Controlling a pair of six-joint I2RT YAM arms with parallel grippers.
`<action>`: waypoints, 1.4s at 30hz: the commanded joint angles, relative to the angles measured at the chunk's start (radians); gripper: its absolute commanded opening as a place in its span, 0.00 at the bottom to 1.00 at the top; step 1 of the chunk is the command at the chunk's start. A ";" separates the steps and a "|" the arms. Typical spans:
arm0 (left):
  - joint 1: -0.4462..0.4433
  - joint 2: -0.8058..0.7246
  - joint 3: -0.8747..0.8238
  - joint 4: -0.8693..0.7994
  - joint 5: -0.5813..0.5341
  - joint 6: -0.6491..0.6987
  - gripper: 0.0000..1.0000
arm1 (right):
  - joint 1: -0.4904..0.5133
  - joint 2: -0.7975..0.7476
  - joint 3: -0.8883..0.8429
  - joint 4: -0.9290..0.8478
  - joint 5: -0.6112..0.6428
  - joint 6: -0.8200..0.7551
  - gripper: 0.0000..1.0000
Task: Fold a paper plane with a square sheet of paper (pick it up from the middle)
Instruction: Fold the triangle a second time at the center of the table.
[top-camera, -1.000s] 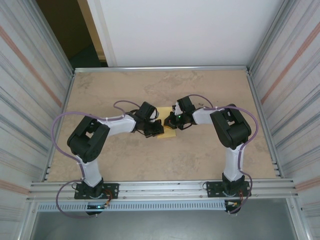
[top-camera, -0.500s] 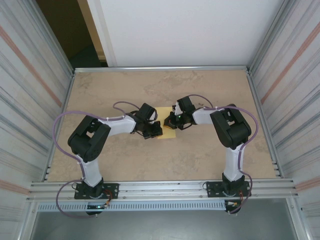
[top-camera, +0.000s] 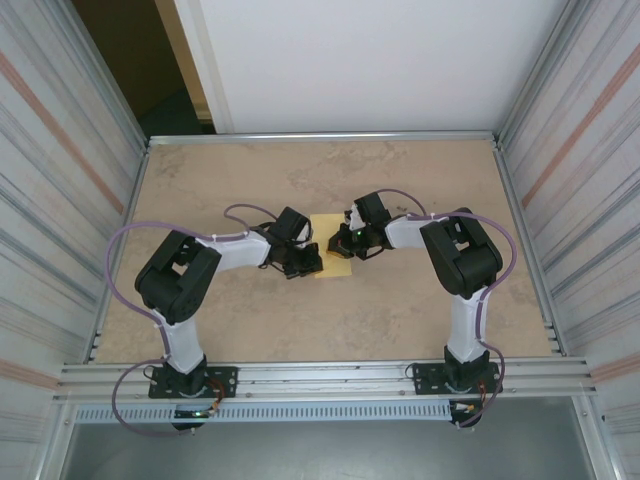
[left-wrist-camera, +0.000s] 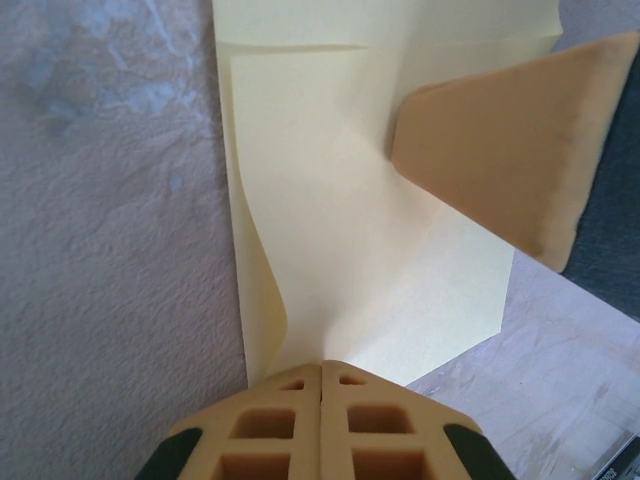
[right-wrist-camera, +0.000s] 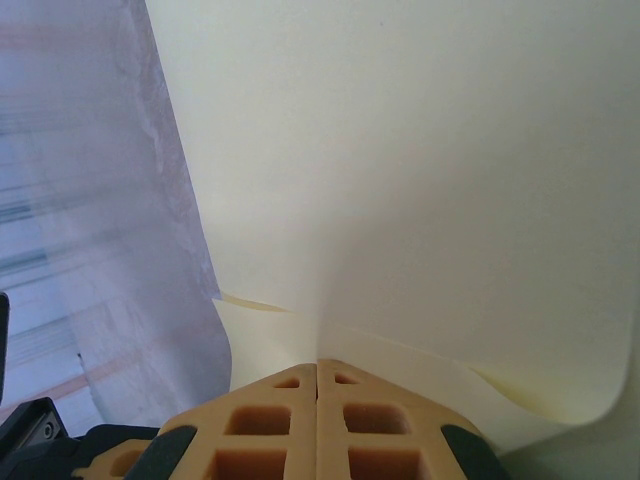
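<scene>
Left fingers (left-wrist-camera: 320, 385): pressed together, no gap at the seam. Near edge of the square sheet of paper (left-wrist-camera: 340, 200) runs straight into their tips, so I read them as clamped on it. The paper's left edge curls up off the table (left-wrist-camera: 100, 250) just beside the pinch.

Right fingers (right-wrist-camera: 318, 395): also together. Yellow paper rises from their tips, one layer lifted and bowed, a second layer peeling out beneath. Clamped on the sheet, by the look of it.

From above, both sets of fingers meet over the sheet near the middle of the table, tips close to one another, the paper between and under them. The sheet is part folded: a flap already lies over nearly all of it, crease line visible. No dart shape yet.

Risks, as I judge them:
- Two pinches on one thin sheet. If the arms draw apart, the paper may tear or slip out of one pinch.
- The curled edge and bowed layer could set a crooked crease if pressed down as they lie.
- Fingers working this near each other could collide and drag the sheet askew.
</scene>
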 joint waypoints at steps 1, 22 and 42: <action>0.014 0.013 -0.018 -0.027 -0.023 0.019 0.00 | -0.004 0.079 -0.026 -0.126 0.118 0.013 0.00; 0.014 0.033 -0.070 -0.047 -0.035 0.021 0.00 | -0.016 -0.093 0.056 -0.172 -0.031 -0.140 0.00; 0.014 0.023 -0.065 -0.034 -0.031 0.019 0.00 | 0.057 -0.039 0.063 -0.189 -0.034 -0.168 0.00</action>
